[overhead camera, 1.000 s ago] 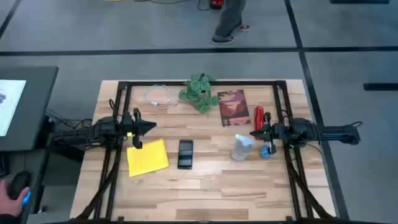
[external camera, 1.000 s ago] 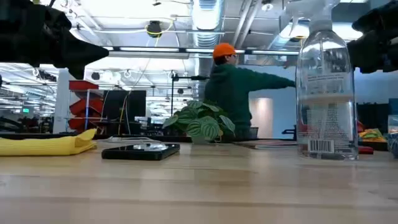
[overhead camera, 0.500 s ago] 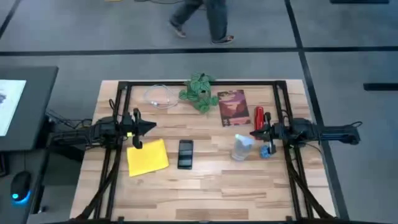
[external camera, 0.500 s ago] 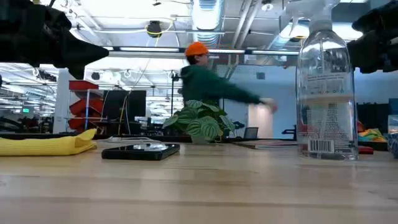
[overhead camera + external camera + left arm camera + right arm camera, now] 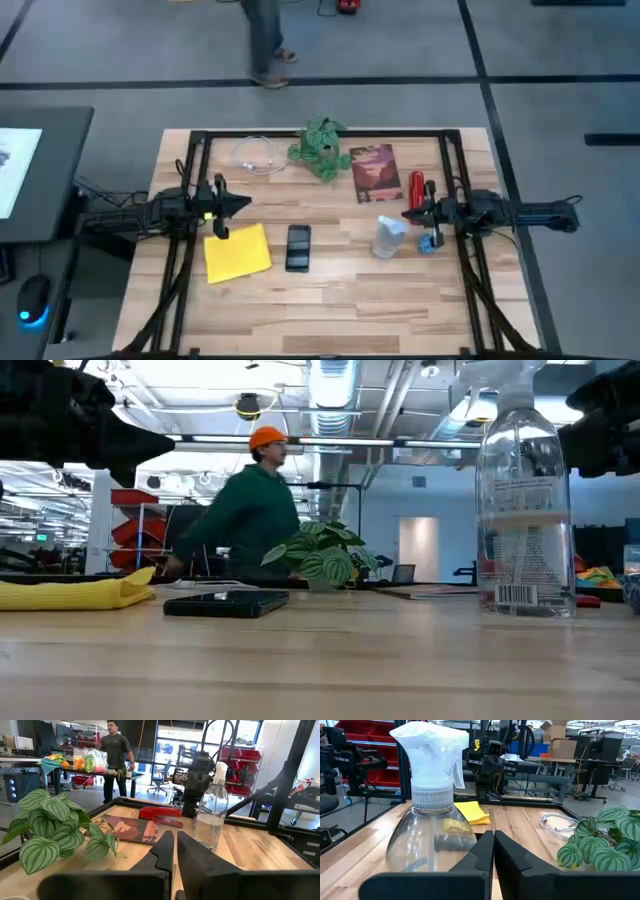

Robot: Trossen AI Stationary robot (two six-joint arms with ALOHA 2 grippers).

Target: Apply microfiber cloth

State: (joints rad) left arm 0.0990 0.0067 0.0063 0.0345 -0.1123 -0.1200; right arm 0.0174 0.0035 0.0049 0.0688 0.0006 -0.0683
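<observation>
Microfiber cloth (image 5: 238,252) lies flat on the surface (image 5: 330,305), untouched, just left of the smartphone (image 5: 298,247). We judge grasping hasn't started: the left gripper (image 5: 232,205), seemingly closed, must open and descend. Right gripper (image 5: 412,214) waits closed beside the spray bottle (image 5: 388,237).

Premises: an open-plan robotics lab or workshop. Evidence: a wooden worktable (image 5: 330,300) in a black metal frame (image 5: 320,133) carrying 2 robot arms, grey floor marked with dark tape lines (image 5: 300,82), exposed ceiling ducts (image 5: 330,385), red parts bins (image 5: 242,762), and workbenches (image 5: 555,762) with monitors (image 5: 200,525) and office chairs (image 5: 161,774). 1 person in an orange cap (image 5: 250,500) walks behind the table.
</observation>
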